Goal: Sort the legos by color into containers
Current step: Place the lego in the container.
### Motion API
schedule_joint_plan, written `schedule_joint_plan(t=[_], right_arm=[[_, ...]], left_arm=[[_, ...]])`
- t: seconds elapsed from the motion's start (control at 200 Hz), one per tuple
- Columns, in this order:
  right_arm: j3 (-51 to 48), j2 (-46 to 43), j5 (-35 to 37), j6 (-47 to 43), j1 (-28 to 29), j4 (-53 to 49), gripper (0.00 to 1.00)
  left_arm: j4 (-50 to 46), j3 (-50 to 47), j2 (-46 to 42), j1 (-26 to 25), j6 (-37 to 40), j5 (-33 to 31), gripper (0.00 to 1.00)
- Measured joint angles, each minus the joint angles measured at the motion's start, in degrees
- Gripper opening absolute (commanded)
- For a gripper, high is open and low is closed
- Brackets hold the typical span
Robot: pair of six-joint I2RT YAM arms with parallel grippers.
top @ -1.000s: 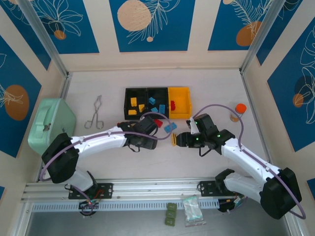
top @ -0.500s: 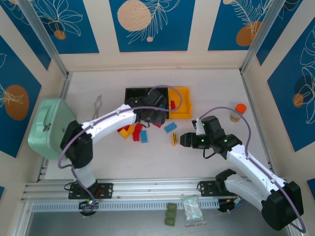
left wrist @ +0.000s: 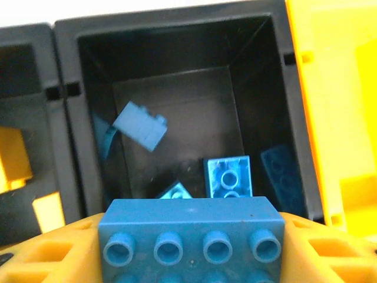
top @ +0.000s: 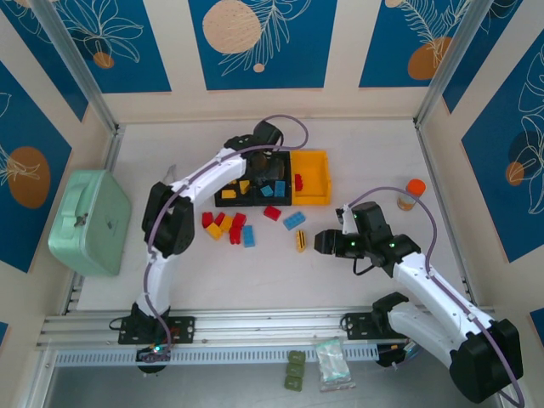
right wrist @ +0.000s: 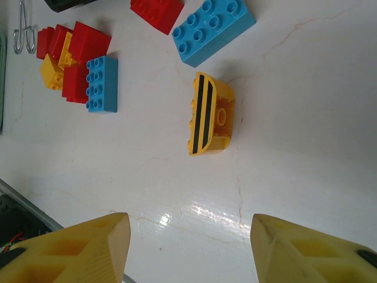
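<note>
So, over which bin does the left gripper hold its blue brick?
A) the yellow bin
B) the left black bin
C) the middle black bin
C: the blue brick in the left gripper hangs over the middle black bin, which has blue bricks inside and the yellow bin beside it.

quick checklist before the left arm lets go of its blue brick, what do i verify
1. blue brick clamped in left pincer: ok
2. Brick lined up with the middle black bin: ok
3. Colour match, blue legos already inside it: ok
4. Bare floor left in that bin: ok
5. Height of brick above the rim: cannot tell
6. right pincer open, apart from the yellow striped brick and away from the bins: ok
</note>
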Motion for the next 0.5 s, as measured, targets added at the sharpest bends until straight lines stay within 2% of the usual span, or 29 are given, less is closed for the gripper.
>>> schedule_joint_plan(t=[0.135, 0.235, 0.36, 0.5], right_arm=[[-0.07, -0.15, 0.02, 0.0, -0.42, 0.0, 0.56], [-0.35, -0.48, 0.0, 0.0, -0.52, -0.04, 0.56], [-0.37, -0.46, 0.0, 0.0, -0.63, -0.02, 0.56], [-0.37, -0.46, -0.02, 0.0, -0.74, 0.0, 0.56]], left_arm=[[-2.16, 7.3, 5.38, -0.04, 0.0, 0.42, 0.6], [-3.56, 10.78, 8.11, -0.02, -0.02, 0.37, 0.64], [-5.29, 12.76, 9.75, -0.02, 0.0, 0.35, 0.71], [-5.95, 12.9, 9.94, -0.02, -0.24, 0.39, 0.74]])
